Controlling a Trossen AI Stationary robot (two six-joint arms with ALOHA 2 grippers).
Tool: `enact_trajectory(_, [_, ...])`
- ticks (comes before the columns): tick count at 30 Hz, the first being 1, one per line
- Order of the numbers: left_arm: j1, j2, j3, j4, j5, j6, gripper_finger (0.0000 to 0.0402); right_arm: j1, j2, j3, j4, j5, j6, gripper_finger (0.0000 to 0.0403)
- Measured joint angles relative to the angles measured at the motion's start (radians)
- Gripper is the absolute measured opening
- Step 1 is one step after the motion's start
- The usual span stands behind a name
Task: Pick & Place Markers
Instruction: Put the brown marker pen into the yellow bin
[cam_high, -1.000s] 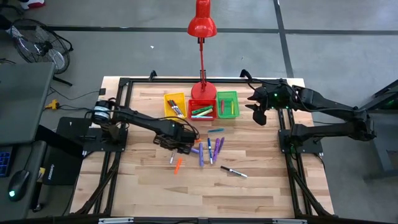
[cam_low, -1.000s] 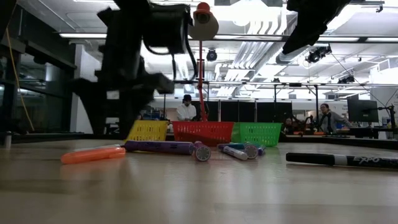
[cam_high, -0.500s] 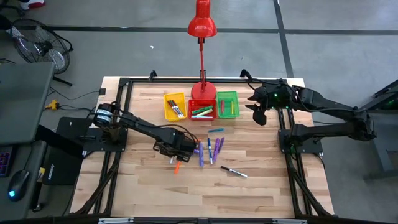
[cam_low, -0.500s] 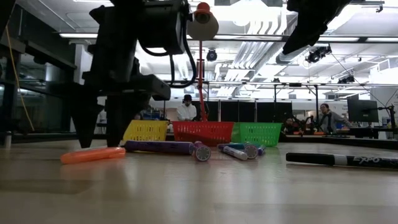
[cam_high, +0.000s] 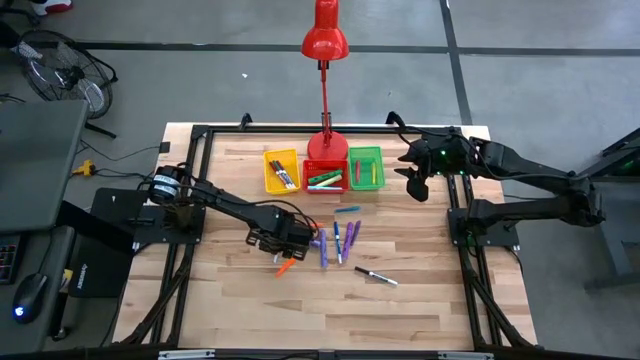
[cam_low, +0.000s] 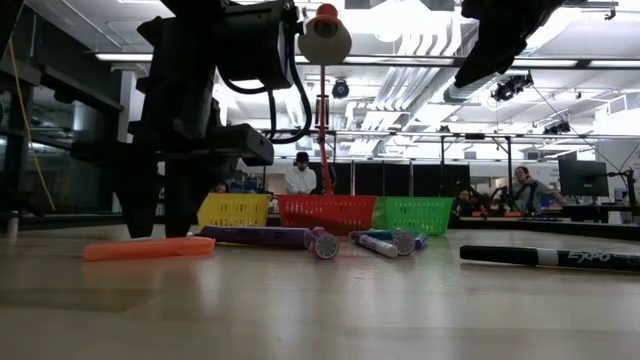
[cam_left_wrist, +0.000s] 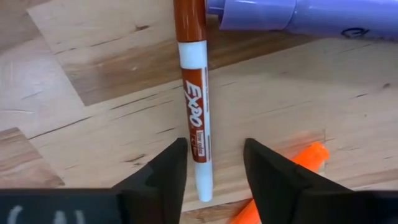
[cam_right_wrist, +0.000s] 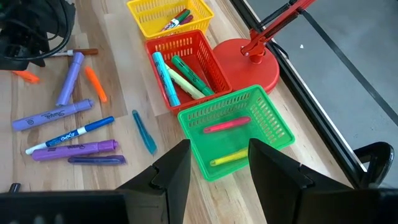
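Brown-and-white Expo marker (cam_left_wrist: 193, 99) lies flat on the wooden table (cam_high: 400, 310), its white end between the two dark fingers (cam_left_wrist: 163, 177) of the left gripper (cam_left_wrist: 211, 171). Fingers stand apart on either side of it; no visible contact, nothing lifted, so the gripper is unclenched around the marker rather than gripping it. An orange marker (cam_left_wrist: 280, 180) lies just beside one finger, and a purple marker (cam_left_wrist: 292, 15) sits at the far end of the brown one.

From above, the left gripper (cam_high: 283, 240) is down at mid-table, at the edge of the loose cluster of purple and blue markers (cam_high: 338, 240). The orange marker (cam_high: 286, 266) lies just in front of it; a black marker (cam_high: 375, 276) lies apart, toward the right.

Yellow bin (cam_high: 281, 170), red bin (cam_high: 325, 176) and green bin (cam_high: 366, 167) stand in a row near the red lamp (cam_high: 326, 100), each holding markers.

Right gripper (cam_high: 415, 183) hovers beside the green bin, fingers apart, empty
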Motion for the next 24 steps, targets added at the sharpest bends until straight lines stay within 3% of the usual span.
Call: enact_trajectory(24, [0.000,0.003,-0.001,-0.007,-0.006,0.010,0.0045,0.000,0.000,0.000,0.000,0.000,0.000,0.0149])
